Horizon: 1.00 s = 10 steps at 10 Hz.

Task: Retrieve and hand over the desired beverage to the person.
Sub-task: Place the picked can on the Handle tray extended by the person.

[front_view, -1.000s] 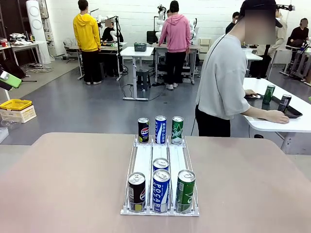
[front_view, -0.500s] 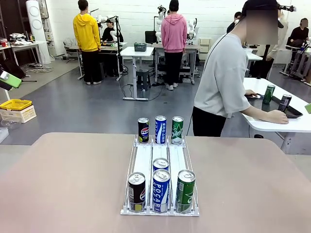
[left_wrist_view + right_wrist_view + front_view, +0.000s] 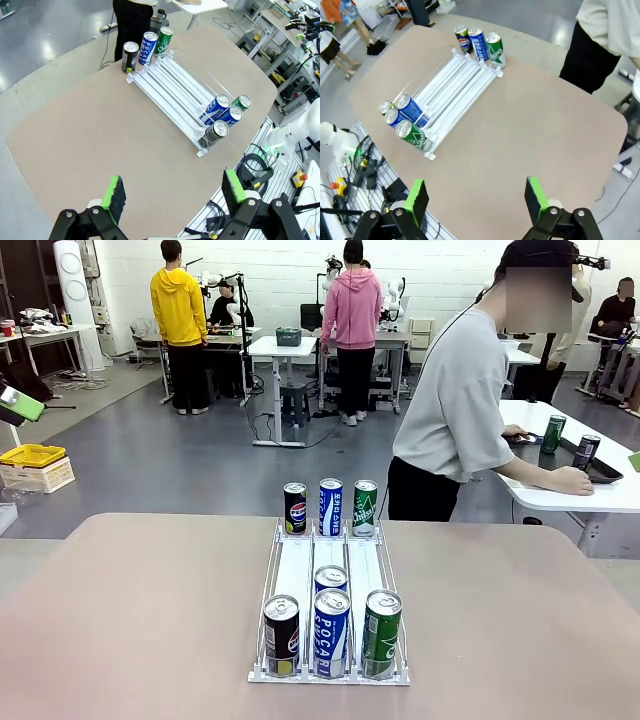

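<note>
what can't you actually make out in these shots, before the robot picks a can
- Which drink the person wants: front view, they face a side table, no pointing.
- Second blue can in the rack: front view, the blue front can hides its label.
- Far cans' print: left wrist view, too small.
- Person's upper body: right wrist view, cut by the top edge.

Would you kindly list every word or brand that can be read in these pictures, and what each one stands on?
"POCARI": down the near blue can in the rack's middle lane.
Pepsi-style globe logo, no readable word: near black can.
Near green can: print too blurred.
Far three cans: print too small to read.
</note>
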Each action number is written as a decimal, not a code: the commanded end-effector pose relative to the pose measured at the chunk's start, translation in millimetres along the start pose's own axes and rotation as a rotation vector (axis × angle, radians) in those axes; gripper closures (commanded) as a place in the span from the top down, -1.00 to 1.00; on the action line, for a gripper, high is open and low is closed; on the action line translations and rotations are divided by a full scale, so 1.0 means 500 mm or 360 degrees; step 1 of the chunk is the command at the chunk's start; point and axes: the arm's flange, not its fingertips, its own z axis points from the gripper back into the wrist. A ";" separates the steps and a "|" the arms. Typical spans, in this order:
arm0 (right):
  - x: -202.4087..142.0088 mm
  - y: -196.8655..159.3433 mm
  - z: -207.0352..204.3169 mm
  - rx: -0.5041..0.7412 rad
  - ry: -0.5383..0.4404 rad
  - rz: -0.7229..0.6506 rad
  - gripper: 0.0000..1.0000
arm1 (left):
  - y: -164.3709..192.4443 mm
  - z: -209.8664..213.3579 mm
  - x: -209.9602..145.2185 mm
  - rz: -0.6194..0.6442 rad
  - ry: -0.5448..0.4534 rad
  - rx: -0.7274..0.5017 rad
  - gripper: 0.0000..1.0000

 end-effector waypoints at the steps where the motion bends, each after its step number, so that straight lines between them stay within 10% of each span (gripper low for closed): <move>1: 0.004 0.000 0.002 0.0006 -0.0007 -0.0011 1.00 | -0.003 0.001 0.002 0.0003 0.0013 -0.0010 1.00; 10: 0.004 0.000 0.002 0.0006 -0.0007 -0.0011 1.00 | -0.003 0.001 0.002 0.0003 0.0013 -0.0010 1.00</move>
